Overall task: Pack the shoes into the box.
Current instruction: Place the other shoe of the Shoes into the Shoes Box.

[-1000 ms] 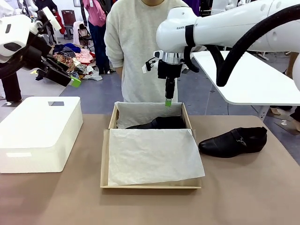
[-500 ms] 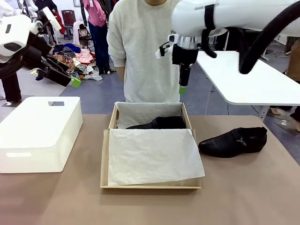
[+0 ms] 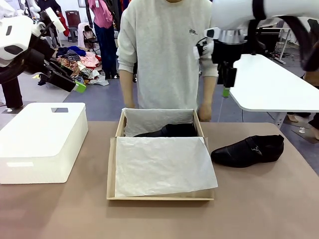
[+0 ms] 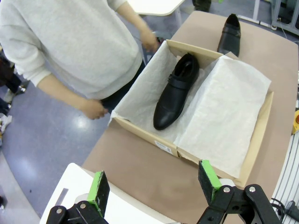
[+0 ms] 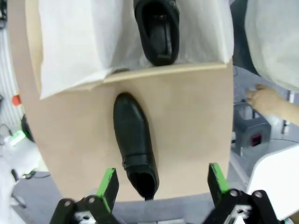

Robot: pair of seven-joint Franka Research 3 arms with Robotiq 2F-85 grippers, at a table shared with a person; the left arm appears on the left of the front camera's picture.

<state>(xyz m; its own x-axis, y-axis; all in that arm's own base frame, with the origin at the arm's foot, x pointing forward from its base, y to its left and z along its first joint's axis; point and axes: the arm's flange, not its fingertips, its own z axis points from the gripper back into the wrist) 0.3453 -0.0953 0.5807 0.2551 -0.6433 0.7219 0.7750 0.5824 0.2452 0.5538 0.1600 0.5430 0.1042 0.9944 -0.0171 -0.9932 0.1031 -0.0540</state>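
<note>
Blue-grey floor (image 3: 99, 99), a white side table (image 3: 269, 84), heaped clothes (image 3: 79, 60) behind.

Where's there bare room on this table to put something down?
Bare table runs along the near edge, between the white plastic box and the cardboard box, and in front of the loose shoe. Crowded: the cardboard box, holding a shoe and tissue paper.

Clear drop beneath right end effector (image 5: 162, 173) to the loose shoe (image 5: 133, 144) on bare surface (image 5: 196, 121); box (image 5: 163, 70) wall just past its toe, person's hand (image 5: 264, 100) off to one side.
</note>
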